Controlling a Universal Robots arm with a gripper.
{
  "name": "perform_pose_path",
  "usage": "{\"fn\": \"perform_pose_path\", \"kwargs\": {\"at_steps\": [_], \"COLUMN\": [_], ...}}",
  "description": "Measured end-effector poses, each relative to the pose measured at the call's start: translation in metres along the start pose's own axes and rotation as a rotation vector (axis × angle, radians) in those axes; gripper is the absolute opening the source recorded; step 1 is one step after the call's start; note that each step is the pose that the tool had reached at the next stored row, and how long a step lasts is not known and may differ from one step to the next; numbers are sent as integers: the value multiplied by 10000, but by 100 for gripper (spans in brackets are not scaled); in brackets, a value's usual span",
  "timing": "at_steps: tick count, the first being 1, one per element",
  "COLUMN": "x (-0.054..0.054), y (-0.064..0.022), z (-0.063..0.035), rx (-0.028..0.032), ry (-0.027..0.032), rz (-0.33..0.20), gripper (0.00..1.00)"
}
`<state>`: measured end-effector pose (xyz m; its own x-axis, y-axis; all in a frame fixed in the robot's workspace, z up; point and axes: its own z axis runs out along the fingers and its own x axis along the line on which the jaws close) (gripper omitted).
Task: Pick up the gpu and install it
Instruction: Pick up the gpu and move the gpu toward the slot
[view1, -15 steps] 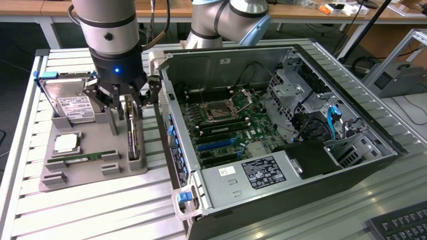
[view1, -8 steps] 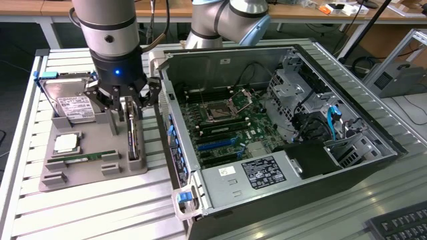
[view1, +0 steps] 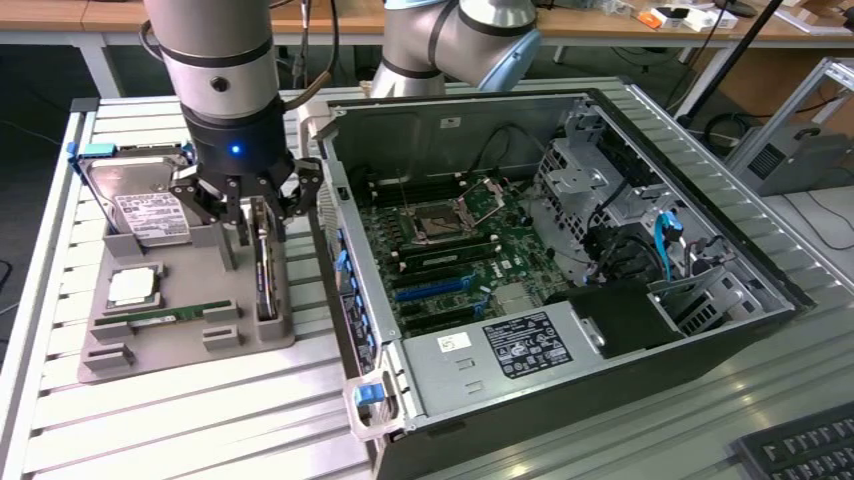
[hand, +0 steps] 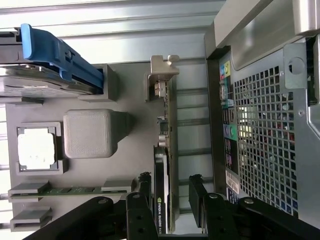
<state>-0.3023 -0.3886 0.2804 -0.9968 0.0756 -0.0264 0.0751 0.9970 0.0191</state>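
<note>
Grey plastic holder sits on the slatted metal worktop. The gpu stands on edge in the holder's slot nearest the open computer case. My hand hangs directly over the card, released and gripping nothing, with its fingers spread to either side. From my wrist I see the gpu edge-on between my fingers, with a clear gap on the case side. My hand straddles its cooler end. A hard drive, a processor and a RAM stick fill the holder's other bays.
</note>
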Motion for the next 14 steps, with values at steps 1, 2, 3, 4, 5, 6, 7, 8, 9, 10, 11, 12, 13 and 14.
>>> {"fn": "perform_pose_path", "kwargs": {"at_steps": [1, 2, 3, 4, 5, 6, 7, 8, 9, 10, 11, 12, 13, 14], "x": [0, 0, 0, 1, 1, 1, 1, 1, 1, 1, 1, 1, 2, 2], "y": [0, 0, 0, 0, 0, 0, 0, 0, -1, -1, -1, -1, -1, -2], "z": [5, 9, 13, 17, 24, 28, 34, 37, 41, 44, 49, 56, 71, 93], "rx": [1, 1, 2, 2, 3, 5, 9, 12, 23, 25, 30, 35, 41, 43], "ry": [0, 0, 0, 1, 0, 0, 0, 0, 0, -1, -1, -3, -4, -4], "rz": [0, 0, 0, 0, 0, 0, 0, 0, 0, -1, -1, -1, -1, -1], "gripper": [44, 44, 44, 44, 44, 44, 44, 44, 44, 44, 44, 44, 44, 44]}}
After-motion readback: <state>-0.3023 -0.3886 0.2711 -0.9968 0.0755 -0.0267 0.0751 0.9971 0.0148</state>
